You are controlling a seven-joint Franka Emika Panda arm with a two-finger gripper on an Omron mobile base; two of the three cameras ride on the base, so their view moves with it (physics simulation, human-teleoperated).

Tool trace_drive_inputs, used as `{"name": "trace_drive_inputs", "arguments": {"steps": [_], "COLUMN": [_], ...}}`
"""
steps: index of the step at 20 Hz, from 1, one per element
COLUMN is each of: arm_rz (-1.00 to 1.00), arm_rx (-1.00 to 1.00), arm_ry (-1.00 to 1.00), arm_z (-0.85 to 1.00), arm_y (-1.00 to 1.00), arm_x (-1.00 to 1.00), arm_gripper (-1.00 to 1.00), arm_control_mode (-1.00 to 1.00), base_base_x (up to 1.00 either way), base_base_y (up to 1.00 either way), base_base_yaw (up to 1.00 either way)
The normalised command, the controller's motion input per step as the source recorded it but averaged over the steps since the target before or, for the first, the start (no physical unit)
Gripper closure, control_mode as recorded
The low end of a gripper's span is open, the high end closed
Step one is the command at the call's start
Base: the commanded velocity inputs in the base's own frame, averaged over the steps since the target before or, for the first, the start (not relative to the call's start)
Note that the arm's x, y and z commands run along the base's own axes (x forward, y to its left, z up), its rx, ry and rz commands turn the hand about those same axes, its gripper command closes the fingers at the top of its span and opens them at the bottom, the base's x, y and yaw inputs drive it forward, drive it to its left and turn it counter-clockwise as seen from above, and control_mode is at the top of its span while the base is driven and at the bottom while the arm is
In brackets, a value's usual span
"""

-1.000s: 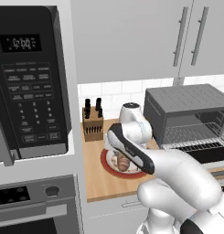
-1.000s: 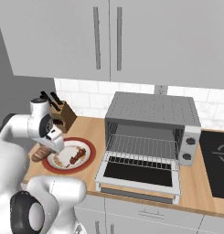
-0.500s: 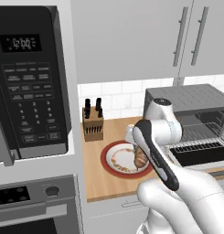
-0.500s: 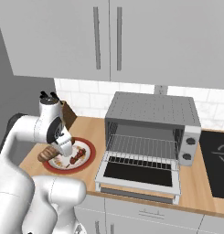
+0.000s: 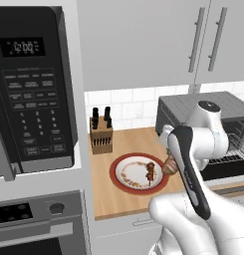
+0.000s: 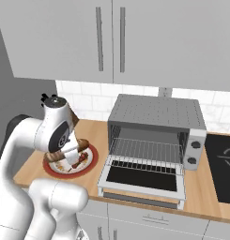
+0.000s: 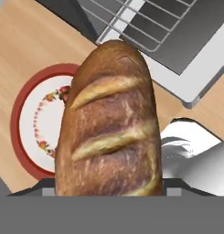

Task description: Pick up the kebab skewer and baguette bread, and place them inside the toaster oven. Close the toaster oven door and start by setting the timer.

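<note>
On the far left stands the black microwave [image 5: 34,94], w/ a knife block [image 5: 101,133] just right of it on the wooden counter [image 5: 126,144], near the back wall.

Next to the right is the red-rimmed plate [image 5: 138,174]. The kebab skewer [image 5: 151,172] lies on the plate, toward its right side. It is apart from the claw.

The gripper [image 6: 69,153] hangs over the plate's right part, and it is clenched on the baguette bread [image 7: 109,123]. In the hand view the loaf sits between the two tips, which show at its sides, and points away from the camera; its far end reaches over the corner of the toaster oven door [image 7: 177,50]. In the right base view the baguette bread [image 6: 65,150] lies across the claw, tilted, one end to the left and low, the other end to the right and higher, above the plate, not touching it. In the left base view only one brown end of the loaf shows, beside the arm.

Right of the plate is the toaster oven [image 6: 156,129]. Its door is dropped open, flat, toward the near edge of the counter. The wire rack [image 6: 147,150] inside carries nothing. At far right a dark cooktop [image 6: 222,168] begins.
</note>
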Motion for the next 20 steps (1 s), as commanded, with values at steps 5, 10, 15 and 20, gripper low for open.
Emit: {"name": "trace_drive_inputs", "arguments": {"steps": [5, 10, 15, 20], "arm_rz": [-0.31, -0.29, -0.27, -0.16], "arm_rx": [0.09, 0.09, 0.09, 0.02], "arm_ry": [0.0, 0.0, 0.01, 0.02], "arm_z": [0.52, 0.49, 0.44, 0.34], "arm_y": [-0.61, -0.61, -0.75, -0.93], "arm_x": [-0.45, -0.38, -0.29, -0.02], "arm_gripper": [1.0, 1.0, 1.0, 1.0], "arm_control_mode": [-1.0, -1.0, -1.0, -1.0], "base_base_x": [0.0, 0.0, 0.0, 0.0], "base_base_y": [0.0, 0.0, 0.0, 0.0], "base_base_yaw": [0.0, 0.0, 0.0, 0.0]}}
